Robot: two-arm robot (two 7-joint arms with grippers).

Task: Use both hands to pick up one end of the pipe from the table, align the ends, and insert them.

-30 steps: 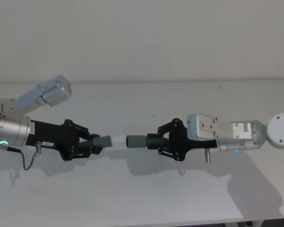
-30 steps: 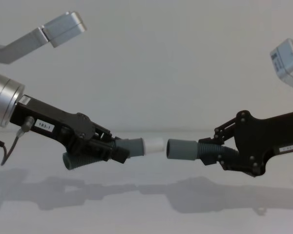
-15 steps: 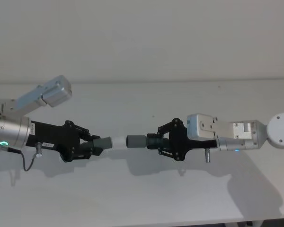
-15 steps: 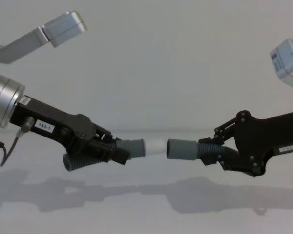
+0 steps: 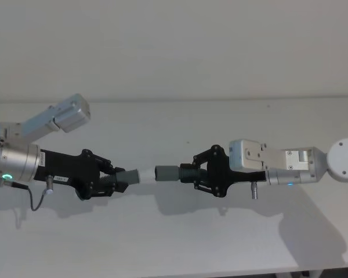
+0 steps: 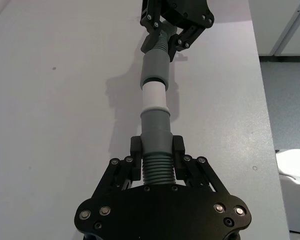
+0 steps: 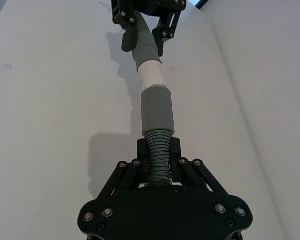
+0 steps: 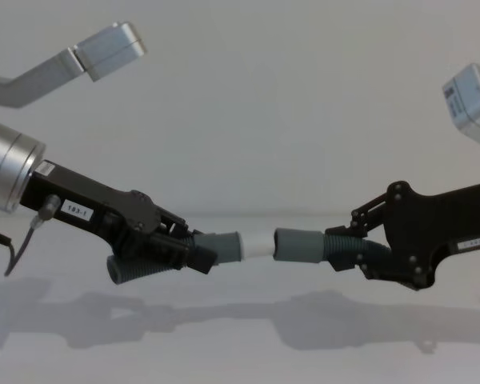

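Tools clenched: left tool (image 8: 194, 254) on white-tipped pipe (image 8: 224, 246), right tool (image 8: 346, 250) on cuffed pipe (image 8: 304, 245) (wrist views: tip meets cuff).

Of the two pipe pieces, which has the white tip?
The piece held by the left pincer: its pipe piece ends in a white tip. The right pincer's piece ends in a plain grey cuff.

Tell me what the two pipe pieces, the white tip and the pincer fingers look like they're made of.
Both pipe pieces, the one in the left pincer and the one in the right pincer, look like matte grey plastic or rubber; their ribbed middles suggest flexible hose. The white tip looks like smooth hard plastic with a raised ring. The pincer fingers look like matte black metal or plastic plates, joined by silver screws.
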